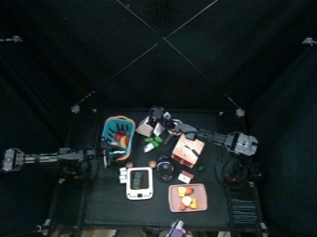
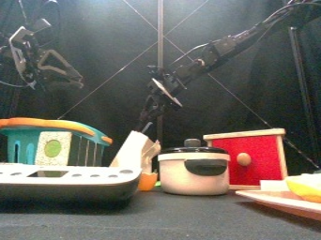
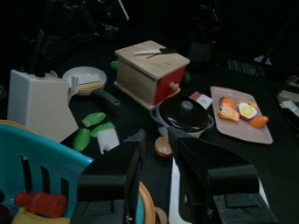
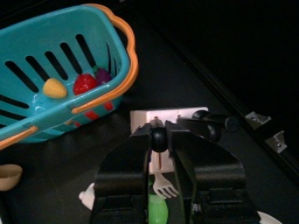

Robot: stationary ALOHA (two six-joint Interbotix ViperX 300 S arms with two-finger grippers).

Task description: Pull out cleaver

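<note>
Your table (image 1: 106, 208) is crowded, so the items are listed by size.

- The teal basket (image 4: 59, 52) with an orange rim stands at the back left. Small toy foods lie inside it.
- The white scale (image 2: 63, 183) sits at the front edge, ahead of the basket.
- The red box (image 3: 152, 70) with a wooden top stands right of centre.
- The white knife block (image 4: 176, 116) stands just beside the basket, between it and the red box. It leans backward in the front view.
- The black-lidded pot (image 2: 191, 171) sits in front of the red box.
- The tray (image 3: 239, 114) carries an egg half and orange pieces. It lies at the front right, near the scale.

Your right gripper (image 4: 156, 140) has reached across the middle and hangs over the top of the knife block. Its jaws are closed narrowly on the cleaver (image 4: 156, 133), gripping the black handle. The cleaver is still seated in the block. Its blade is hidden, so you cannot tell how far it is drawn out. A white fork (image 4: 158, 197) stands in the block below that wrist.

Your left gripper (image 3: 166, 144) rests high at the table's left side, well apart from the block. Its jaws stand apart and hold nothing.
</note>
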